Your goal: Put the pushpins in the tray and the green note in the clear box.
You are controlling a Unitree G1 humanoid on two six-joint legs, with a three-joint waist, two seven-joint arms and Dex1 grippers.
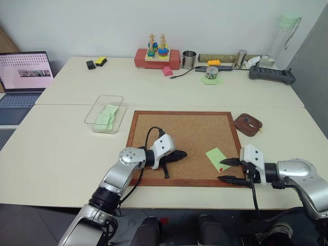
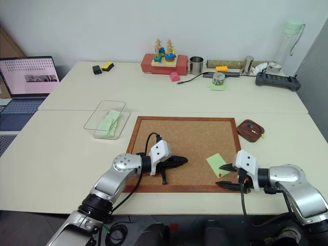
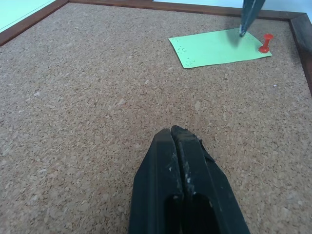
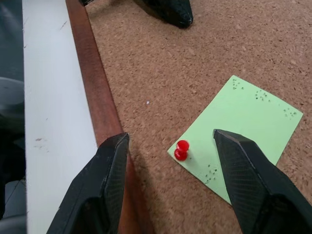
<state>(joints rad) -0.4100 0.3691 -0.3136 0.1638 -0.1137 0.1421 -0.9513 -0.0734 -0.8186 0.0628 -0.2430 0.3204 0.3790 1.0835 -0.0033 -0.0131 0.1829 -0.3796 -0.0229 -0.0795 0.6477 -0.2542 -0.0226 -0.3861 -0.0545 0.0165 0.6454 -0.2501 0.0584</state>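
Observation:
The green note (image 1: 217, 158) lies flat on the cork board (image 1: 189, 128), near its front right corner. A red pushpin (image 4: 183, 149) stands in the note's near corner. My right gripper (image 4: 170, 136) is open and low over the board's front edge, one finger on each side of the pin and not touching it. My left gripper (image 1: 182, 154) is shut on nothing and rests over the middle of the board, pointing toward the note (image 3: 217, 48). The dark brown tray (image 1: 248, 124) sits right of the board, with a small yellow speck (image 1: 260, 130) at its rim. The clear box (image 1: 105, 114) stands left of the board.
Pale mint papers (image 1: 106, 119) lie in the clear box. A laptop (image 1: 25, 72) stands at the far left. Along the back of the table are a stacking toy on a red block (image 1: 157, 56), a metal cup (image 1: 189, 59), a bottle (image 1: 284, 36) and a black device (image 1: 271, 75).

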